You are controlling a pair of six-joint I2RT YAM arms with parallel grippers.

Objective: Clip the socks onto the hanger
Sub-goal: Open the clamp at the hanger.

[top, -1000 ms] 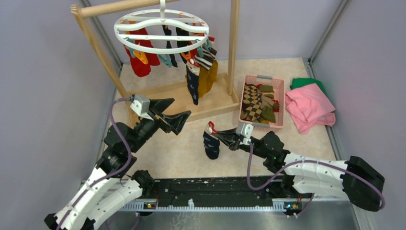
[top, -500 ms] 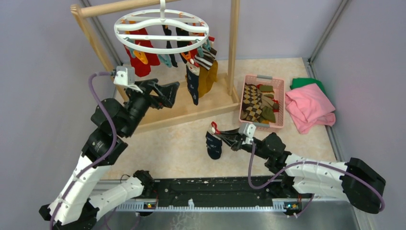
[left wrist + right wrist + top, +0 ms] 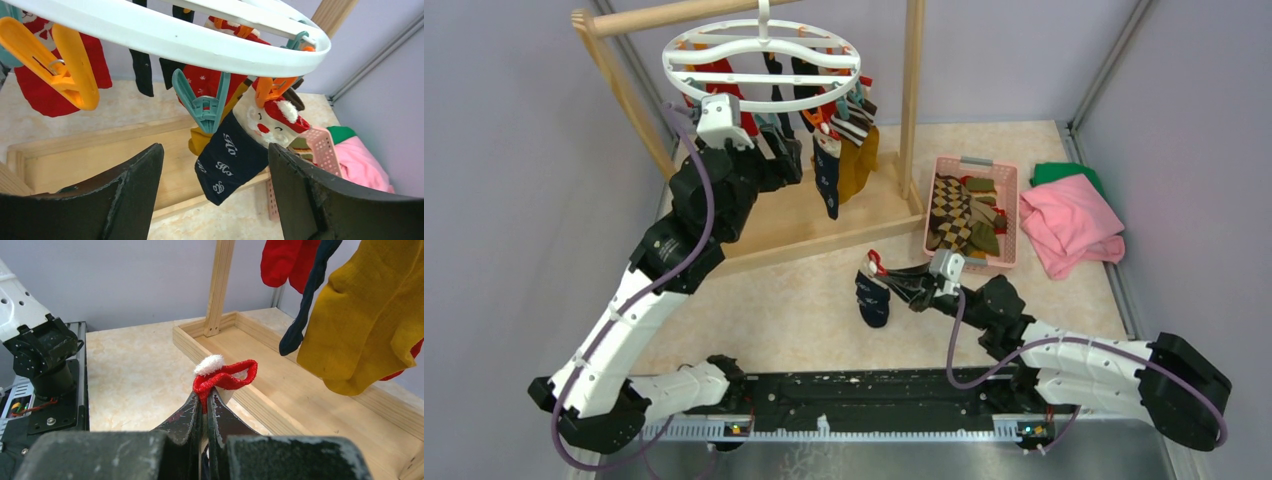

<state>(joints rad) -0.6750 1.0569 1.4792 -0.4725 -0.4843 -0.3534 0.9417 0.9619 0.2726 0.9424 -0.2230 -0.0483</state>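
The right hand (image 3: pixel 902 287) is clenched on a navy sock (image 3: pixel 871 298) with a red cuff, over the surface (image 3: pixel 794 315). The left hand (image 3: pixel 215 150), released wide, hangs under the white hanger (image 3: pixel 762 62). Its wrist view shows a teal clip (image 3: pixel 202 102) close above.

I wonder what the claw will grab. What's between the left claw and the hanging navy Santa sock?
A teal clip hanging from the white hanger, in front of the navy Santa sock. The left wrist view shows it.
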